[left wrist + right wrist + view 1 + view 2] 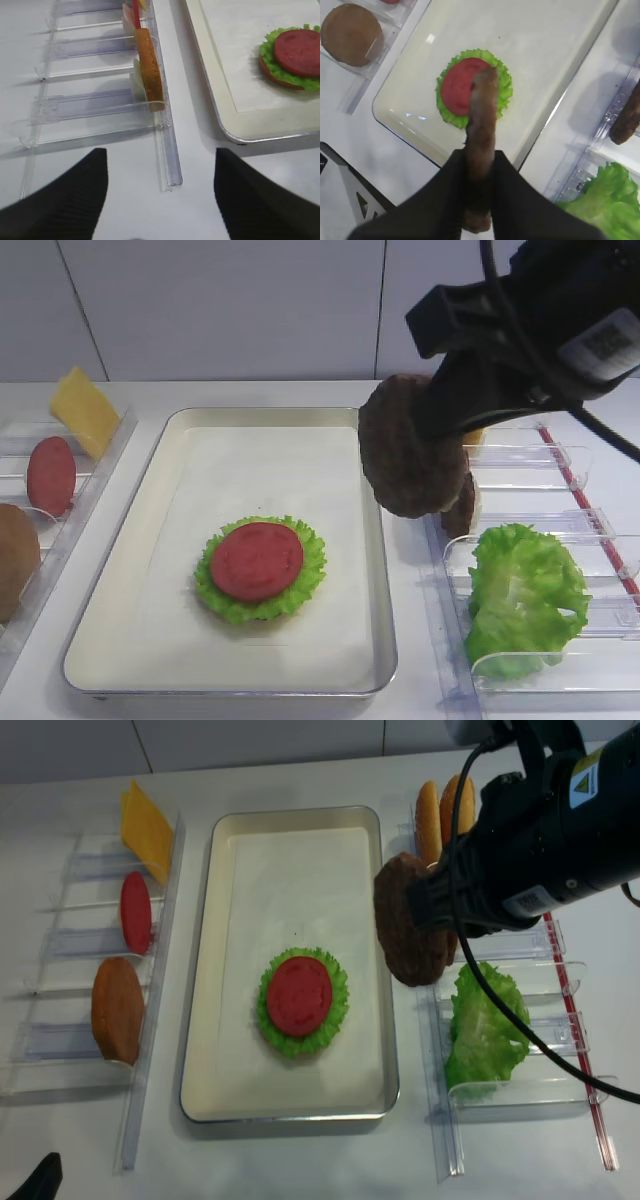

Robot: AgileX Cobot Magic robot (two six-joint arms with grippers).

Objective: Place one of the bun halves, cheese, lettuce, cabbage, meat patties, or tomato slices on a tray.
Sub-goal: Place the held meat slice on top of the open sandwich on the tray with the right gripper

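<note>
We see the left gripper (160,200) at the near-left tabletop edge, black fingers (55,200) spread wide, nothing between them.

Near-right edge: bright green frilly lettuce leaf (522,600) standing in the clear plastic rack (600,625).

On the cream rectangular tray with metal rim (385,640), toward its near edge on the white paper liner (270,470): a flat dull-red tomato slice (256,561) on a ruffled green lettuce leaf (305,585), with a tan bun half (272,80) under both, showing only in the left wrist view.

The right gripper (480,200) is clamped on a thick dark brown grainy meat patty (405,455), held on edge in the air over the tray's right rim, between tray and right rack. A second brown patty (626,120) sits in that rack just behind it.

Left rack (60,940): tan bun half (117,1009) nearest, a second red tomato slice (135,912), then a pale yellow square cheese slice (146,817) at the far end.

Far-right: two golden bun halves (445,810) upright side by side in the right rack.
</note>
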